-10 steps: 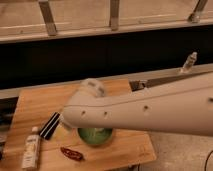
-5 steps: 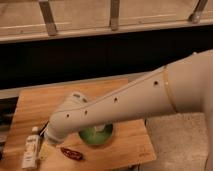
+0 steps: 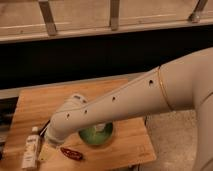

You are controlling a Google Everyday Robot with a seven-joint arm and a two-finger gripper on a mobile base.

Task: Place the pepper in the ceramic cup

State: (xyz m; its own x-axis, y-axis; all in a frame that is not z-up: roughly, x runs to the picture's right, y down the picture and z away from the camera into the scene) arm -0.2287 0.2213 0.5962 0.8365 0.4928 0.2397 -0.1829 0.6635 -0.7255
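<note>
Swinging lower and leftward since the earlier frame, the arm sets the end effector point(image 3: 48, 151) just left of the small dark red wrinkled chili pepper point(image 3: 71, 153), which lies loose by the near edge of the wooden table point(image 3: 40, 102). Whether the end effector is wide or narrow I cannot tell. It seems to be reaching to grasp, and next must settle over the pepper without nudging it off. A white-labelled bottle point(image 3: 31, 151) crowds the left and a round green plate point(image 3: 95, 137) sits just beyond; the pale ceramic cup is partly visible on it.

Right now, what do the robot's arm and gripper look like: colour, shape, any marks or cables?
The arm is a thick, smooth, off-white tube with rounded joints, small dark holes along its side and a thin orange ring near the wider segment. No cables show. The gripper, at its low end between the bottle and the pepper, looks pale and is mostly hidden.
</note>
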